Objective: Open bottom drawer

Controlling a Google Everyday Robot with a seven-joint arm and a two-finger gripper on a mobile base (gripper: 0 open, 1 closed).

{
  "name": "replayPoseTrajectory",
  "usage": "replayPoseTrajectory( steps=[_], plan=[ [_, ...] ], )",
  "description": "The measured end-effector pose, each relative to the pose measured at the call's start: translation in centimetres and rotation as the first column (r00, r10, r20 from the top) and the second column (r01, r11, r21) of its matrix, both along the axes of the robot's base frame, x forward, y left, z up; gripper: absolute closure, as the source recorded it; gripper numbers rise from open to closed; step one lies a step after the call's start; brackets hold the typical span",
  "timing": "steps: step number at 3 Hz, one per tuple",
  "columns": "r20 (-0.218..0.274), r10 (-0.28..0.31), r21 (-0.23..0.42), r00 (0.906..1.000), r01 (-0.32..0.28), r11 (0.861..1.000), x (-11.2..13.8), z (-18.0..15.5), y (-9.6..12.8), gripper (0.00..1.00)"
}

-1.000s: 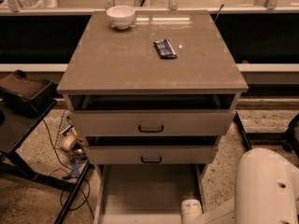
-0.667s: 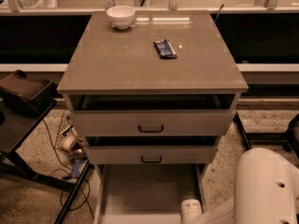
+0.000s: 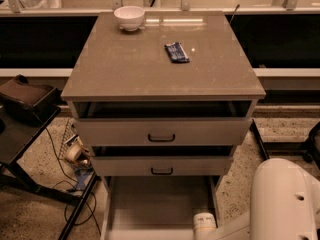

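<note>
Nothing but the gripper had moved since a second before: arm, drawers and clutter all sat as they had.

At 9 o'clock a dark bag [image 3: 25, 95] lay on a black stand [image 3: 20, 139], whose leg ran down toward the cabinet's [image 3: 125, 64] lower left corner. Between stand and cabinet, at 8 o'clock, cables and a tape roll [image 3: 74, 153] crowded a narrow strip of floor.

The cabinet filled the middle. On its top, a white bowl [image 3: 129, 17] stood at 11 o'clock near the back edge, and a blue packet [image 3: 176, 52] lay just right of centre, well in from every edge. Below the top's front lip the top drawer [image 3: 200, 132] stood slightly out, and so did the middle drawer [image 3: 200, 167] under it, each showing a dark gap above its front.

The bottom drawer [image 3: 155, 204] was at 6 o'clock, drawn far out past the other two. Its grey tray lay open to view between its side walls, and its front ran off the lower edge.

The arm's [image 3: 285, 204] white cylinder end [image 3: 204, 222] sat at the tray's right wall at 5 o'clock. The gripper lay below it, past the lower edge, so whether it was released or clenched I cannot tell. Speckled floor [image 3: 235, 184] showed between the cabinet's right side and the arm's white bulk.
</note>
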State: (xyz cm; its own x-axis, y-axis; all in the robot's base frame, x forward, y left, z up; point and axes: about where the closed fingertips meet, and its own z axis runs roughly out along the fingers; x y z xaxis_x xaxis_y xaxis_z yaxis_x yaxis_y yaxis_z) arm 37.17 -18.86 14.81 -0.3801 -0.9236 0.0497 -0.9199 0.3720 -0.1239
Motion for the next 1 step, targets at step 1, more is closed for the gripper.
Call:
replayPoseTrajectory(
  steps=[1],
  plan=[
    [0.000,0.000,0.000,1.0000,0.000,1.000,0.06,0.00,-0.01,0.00]
  ],
)
